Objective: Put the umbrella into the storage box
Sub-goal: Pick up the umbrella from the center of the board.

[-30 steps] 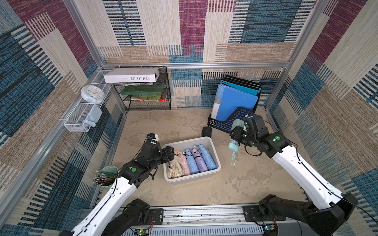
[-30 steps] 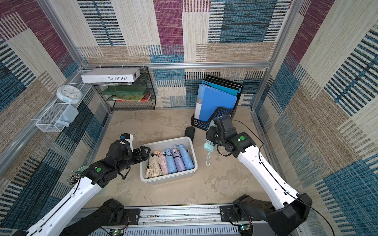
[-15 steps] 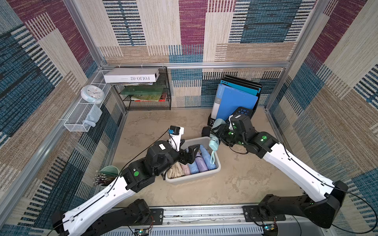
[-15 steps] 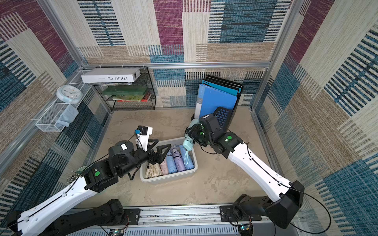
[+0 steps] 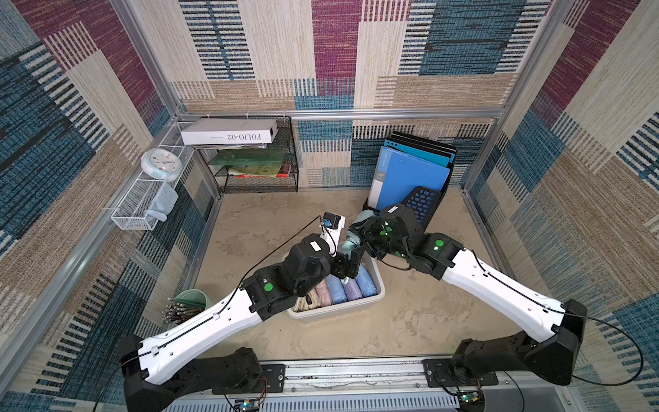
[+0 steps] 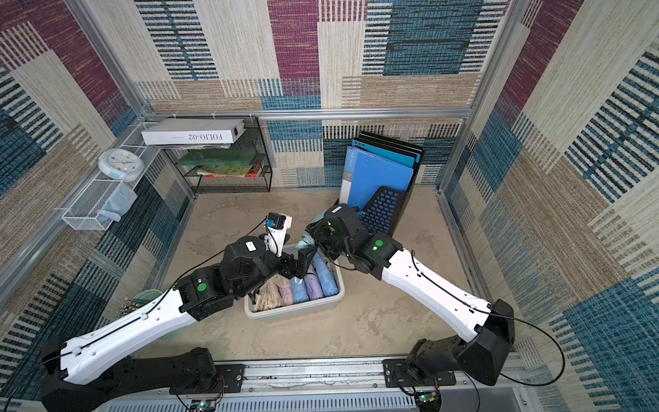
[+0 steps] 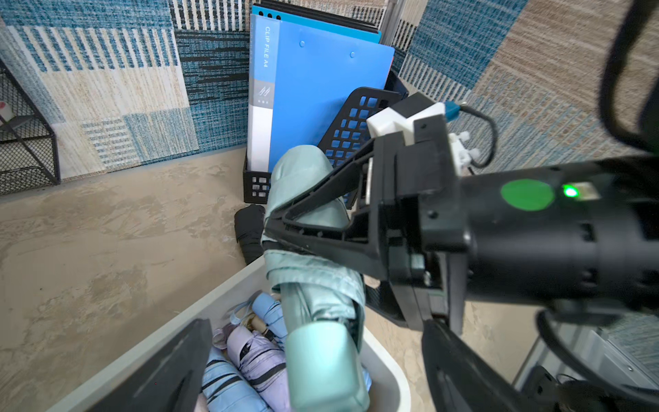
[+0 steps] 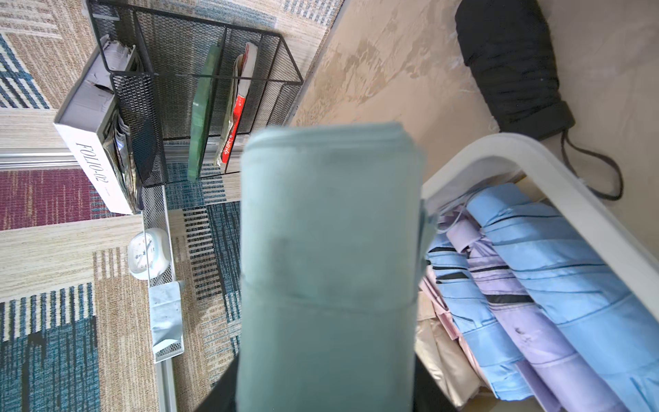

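Storage box (image 5: 338, 309): folded umbrellas stowed inside. Teal umbrella (image 7: 321, 292): aloft over the box's far end, handle down, clamped in my right gripper (image 5: 356, 234). My left gripper (image 5: 351, 262): spread wide, flanking the handle. Step: handover from right to left. Next, I judge: close the left gripper on it, then release the right

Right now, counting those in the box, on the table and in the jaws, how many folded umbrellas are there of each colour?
Light blue umbrellas: 2, in the storage box
Lilac umbrella: 1, same box
Pink umbrella: 1, same box
Beige umbrella: 1, same box
Teal umbrella: 1, in the right jaws
Black umbrella: 1, on the table
Total: 7
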